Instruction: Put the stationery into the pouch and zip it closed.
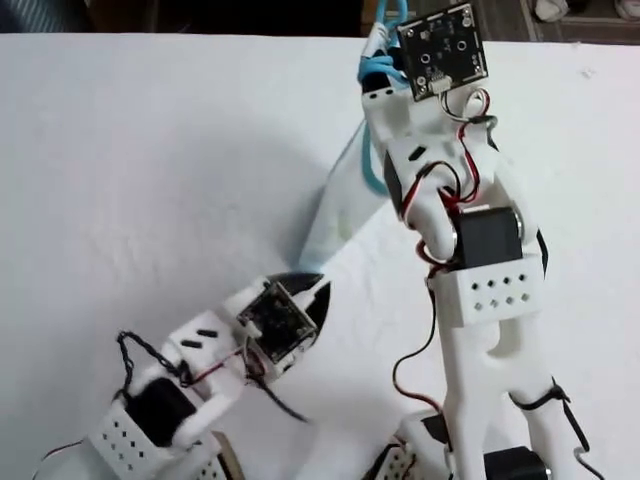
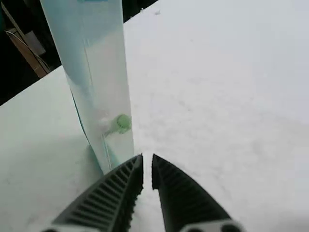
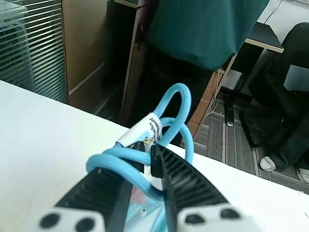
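A pale, see-through teal pouch [image 1: 340, 205] hangs tilted from its blue cord loop [image 1: 375, 70], with its low corner on the white table near my left gripper. My right gripper [image 3: 150, 151] is shut on that cord [image 3: 176, 104], beside a white label [image 3: 145, 130], and holds the pouch's top end up at the far side of the table [image 1: 388, 78]. In the left wrist view the pouch [image 2: 96, 72] rises edge-on, with a small green bead [image 2: 123, 121] on it. My left gripper [image 2: 147, 163] is slightly open and holds nothing, its tips just short of the pouch's lower corner [image 1: 308, 282].
The white table [image 1: 150, 180] stretches bare to the left and behind the pouch. Its far edge [image 1: 200, 35] runs along the top of the high view. Beyond the table stand a desk and a chair [image 3: 285, 96] on a grey floor.
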### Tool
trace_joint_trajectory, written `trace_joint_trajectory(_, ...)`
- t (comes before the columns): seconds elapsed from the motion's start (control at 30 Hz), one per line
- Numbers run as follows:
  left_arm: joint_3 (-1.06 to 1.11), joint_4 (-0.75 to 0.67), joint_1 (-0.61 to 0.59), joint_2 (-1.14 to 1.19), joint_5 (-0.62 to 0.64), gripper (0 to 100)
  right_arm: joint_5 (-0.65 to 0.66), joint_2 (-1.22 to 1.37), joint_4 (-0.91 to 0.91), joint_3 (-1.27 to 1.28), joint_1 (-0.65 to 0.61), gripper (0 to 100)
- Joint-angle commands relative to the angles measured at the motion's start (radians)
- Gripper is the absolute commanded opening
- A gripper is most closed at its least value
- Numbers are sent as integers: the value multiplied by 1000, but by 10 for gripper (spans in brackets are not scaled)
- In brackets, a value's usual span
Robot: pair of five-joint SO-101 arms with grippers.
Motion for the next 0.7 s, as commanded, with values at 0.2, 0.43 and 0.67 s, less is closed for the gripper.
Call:
trace_joint_trajectory(0.2,52,-146,53,-15,-2,76,-193,-2,-24,-20,-2,16)
trace_joint_trajectory(0.43,109,-222,42,-15,-11,76,-288,74,-15,-135,-36,16)
trace_joint_trajectory(0.67,115,-284,-74,-15,-6,80,-344,191,74,-324,-107,16)
